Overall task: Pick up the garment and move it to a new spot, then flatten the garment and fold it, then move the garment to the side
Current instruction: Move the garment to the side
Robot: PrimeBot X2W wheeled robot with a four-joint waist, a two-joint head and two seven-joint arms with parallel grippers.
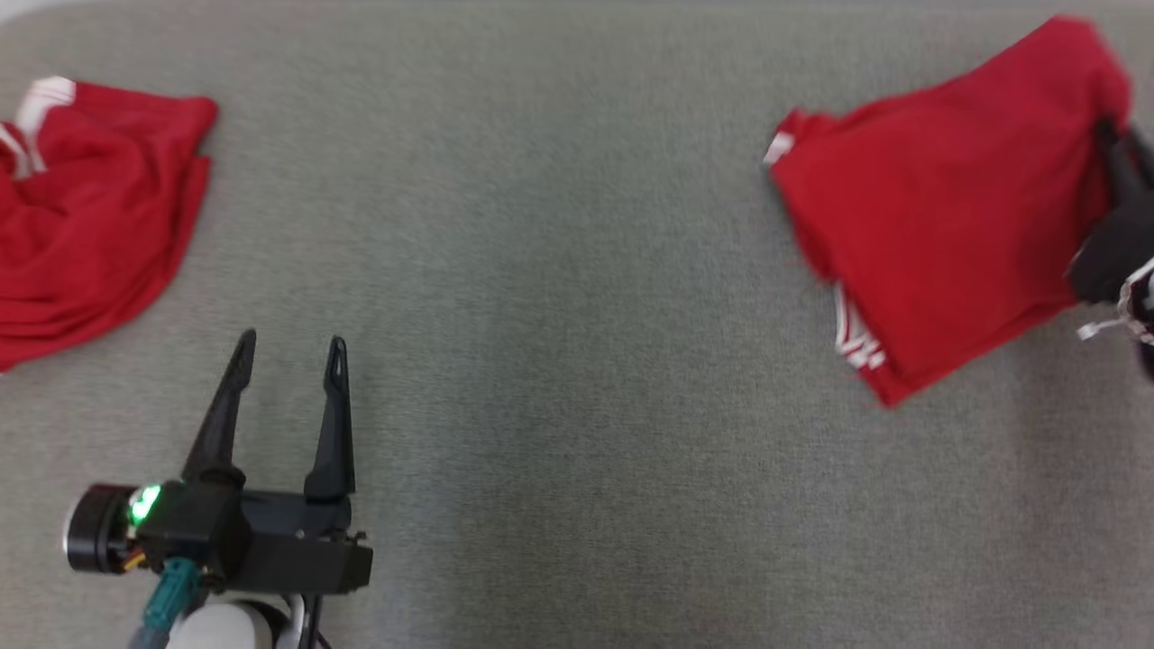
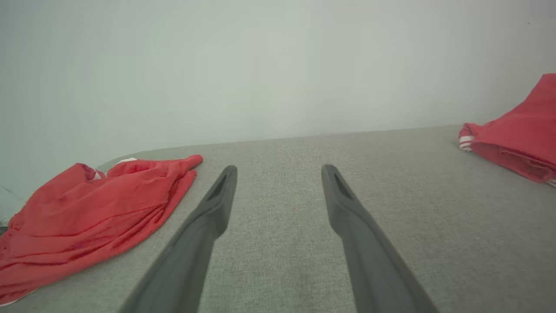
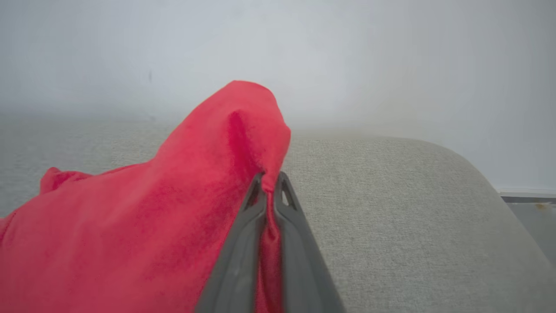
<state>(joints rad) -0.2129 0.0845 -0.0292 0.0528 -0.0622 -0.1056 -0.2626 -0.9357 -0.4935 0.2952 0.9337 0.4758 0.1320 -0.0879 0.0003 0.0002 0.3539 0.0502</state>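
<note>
A folded red garment [image 1: 938, 225] with white stripes lies at the far right of the grey table, and its right edge is lifted. My right gripper [image 1: 1113, 149] is shut on that edge at the frame's right side. In the right wrist view the two fingers pinch a fold of the garment [image 3: 173, 208] between them, right gripper [image 3: 269, 182]. My left gripper [image 1: 290, 356] stands open at the lower left, over bare table, with nothing between its fingers. The left wrist view shows the left gripper [image 2: 278, 174] spread wide and the garment [image 2: 517, 130] far to its right.
A second red garment [image 1: 86, 207] with white trim lies crumpled at the far left, also seen as a rumpled red garment [image 2: 87, 217] left of my left fingers. The grey table [image 1: 559, 270] ends in a rounded edge [image 3: 491, 182] at the right, with floor beyond.
</note>
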